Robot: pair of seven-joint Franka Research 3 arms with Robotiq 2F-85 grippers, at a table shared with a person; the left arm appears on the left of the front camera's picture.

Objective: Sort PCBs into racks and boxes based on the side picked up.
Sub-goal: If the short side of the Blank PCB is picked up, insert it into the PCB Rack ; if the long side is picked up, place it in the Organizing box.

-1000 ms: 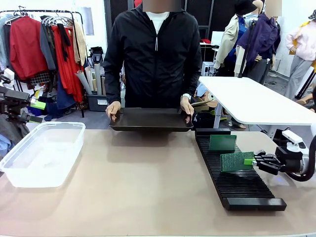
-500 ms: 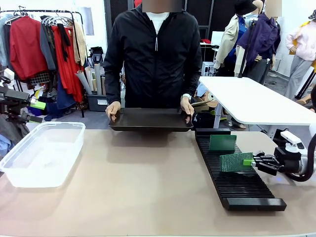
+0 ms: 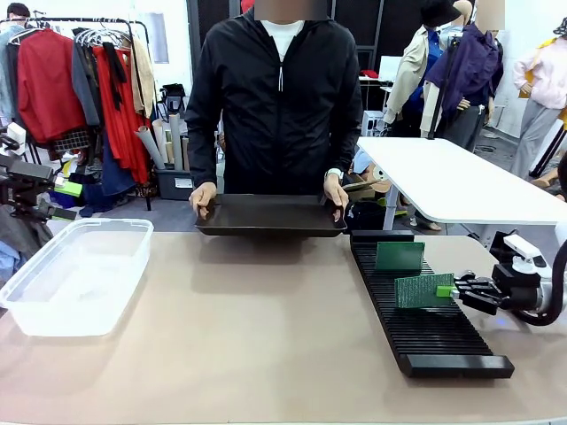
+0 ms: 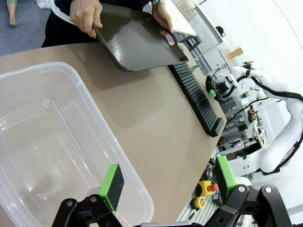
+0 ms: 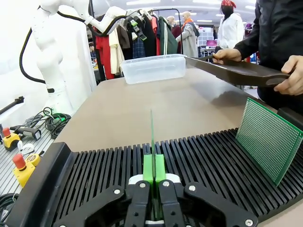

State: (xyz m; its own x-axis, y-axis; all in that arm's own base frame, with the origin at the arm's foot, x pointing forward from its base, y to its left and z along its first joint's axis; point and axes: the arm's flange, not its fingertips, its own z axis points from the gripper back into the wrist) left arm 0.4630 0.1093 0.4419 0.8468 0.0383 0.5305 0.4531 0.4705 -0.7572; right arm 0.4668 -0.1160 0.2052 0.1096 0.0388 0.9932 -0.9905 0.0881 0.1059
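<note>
1. Front view: the right gripper point(image 3: 454, 289), at the right edge of the frame, is clamped on one end of a green PCB point(image 3: 424, 289) that stands on edge over the black ribbed rack point(image 3: 425, 328).
2. Toward the rack's far end, a second PCB point(image 3: 399, 256) stands upright in a slot.
3. Right wrist view: the green pads point(image 5: 154, 168) pinch the held board edge-on at the frame's centre, above the rack's slots.
4. Left wrist view: the left gripper point(image 4: 166, 187) hangs wide apart and empty over the near rim of the clear plastic box point(image 4: 57, 142).
5. Front view, upper centre: a person's hands point(image 3: 204, 197) hold a dark flat tray point(image 3: 270, 215) at the table's point(image 3: 257, 328) far edge.
</note>
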